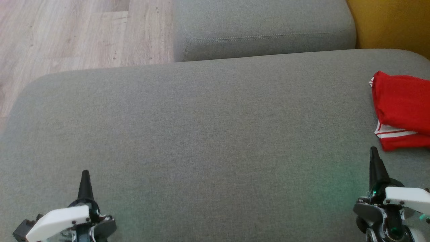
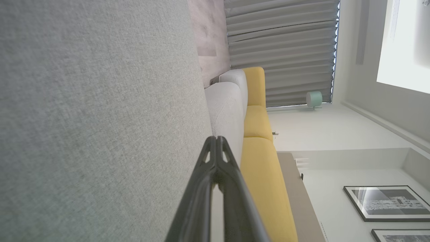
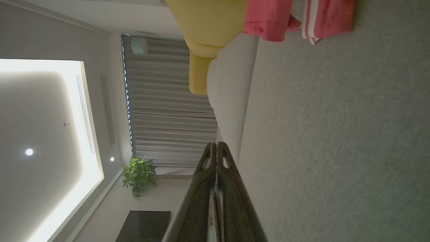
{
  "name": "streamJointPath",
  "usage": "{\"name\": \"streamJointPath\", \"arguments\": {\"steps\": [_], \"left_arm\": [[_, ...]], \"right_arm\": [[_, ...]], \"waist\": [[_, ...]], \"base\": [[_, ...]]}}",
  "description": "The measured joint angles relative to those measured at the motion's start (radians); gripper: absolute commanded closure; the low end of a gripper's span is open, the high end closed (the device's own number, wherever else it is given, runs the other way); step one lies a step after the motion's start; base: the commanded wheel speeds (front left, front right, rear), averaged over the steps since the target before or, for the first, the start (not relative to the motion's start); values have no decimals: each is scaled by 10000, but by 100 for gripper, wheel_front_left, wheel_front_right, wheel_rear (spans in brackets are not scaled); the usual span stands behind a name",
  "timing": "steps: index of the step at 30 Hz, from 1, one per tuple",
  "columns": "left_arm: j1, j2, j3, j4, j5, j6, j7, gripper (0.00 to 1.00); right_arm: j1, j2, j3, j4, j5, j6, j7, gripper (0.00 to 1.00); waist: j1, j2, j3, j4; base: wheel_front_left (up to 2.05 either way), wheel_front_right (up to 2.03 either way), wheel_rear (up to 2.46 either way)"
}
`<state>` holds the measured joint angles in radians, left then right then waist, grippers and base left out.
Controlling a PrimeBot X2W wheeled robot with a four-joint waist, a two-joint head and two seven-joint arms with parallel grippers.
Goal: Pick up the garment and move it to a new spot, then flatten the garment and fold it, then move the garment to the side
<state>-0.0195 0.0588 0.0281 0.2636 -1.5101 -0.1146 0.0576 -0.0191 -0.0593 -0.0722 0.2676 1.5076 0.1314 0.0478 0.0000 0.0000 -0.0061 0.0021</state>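
1. at the upper left of the head view, a pale wooden floor (image 1: 67,37) is seen beyond the rounded edge of a wide grey seat cushion (image 1: 201,127).
2. the left hand (image 1: 85,175) is found at the lower left, over bare cushion fabric. in the left wrist view its two dark fingers (image 2: 200,188) are seen pressed together at the tips, and nothing is held between them.
3. a second grey cushion (image 1: 262,30) is seen behind the wide one at the top middle, with yellow upholstery (image 1: 393,23) beside it at the top right.
4. the right hand (image 1: 373,152) is found at the lower right. in the right wrist view it is seen closed tip to tip, and nothing is gripped.
5. the garment (image 1: 401,101), red with white stripes along one hem, is laid in a compact, layered bundle at the right edge of the wide cushion and is cut off by the frame. it lies just beyond the right hand's fingertips and is not touched by them.
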Motion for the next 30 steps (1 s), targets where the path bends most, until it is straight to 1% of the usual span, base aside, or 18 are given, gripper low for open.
{"name": "streamJointPath", "arguments": {"steps": [11,30], "left_arm": [[-312,-6,205,82,-1166,-92,303,100],[-370,-19,291,84,-1179,-92,320,100]], "right_arm": [[-321,-2,-238,61,1218,0,293,100],[-358,0,-318,71,1235,0,334,100]], "waist": [[0,0,95,-21],[0,0,93,-21]], "base": [[0,0,0],[0,0,0]]}}
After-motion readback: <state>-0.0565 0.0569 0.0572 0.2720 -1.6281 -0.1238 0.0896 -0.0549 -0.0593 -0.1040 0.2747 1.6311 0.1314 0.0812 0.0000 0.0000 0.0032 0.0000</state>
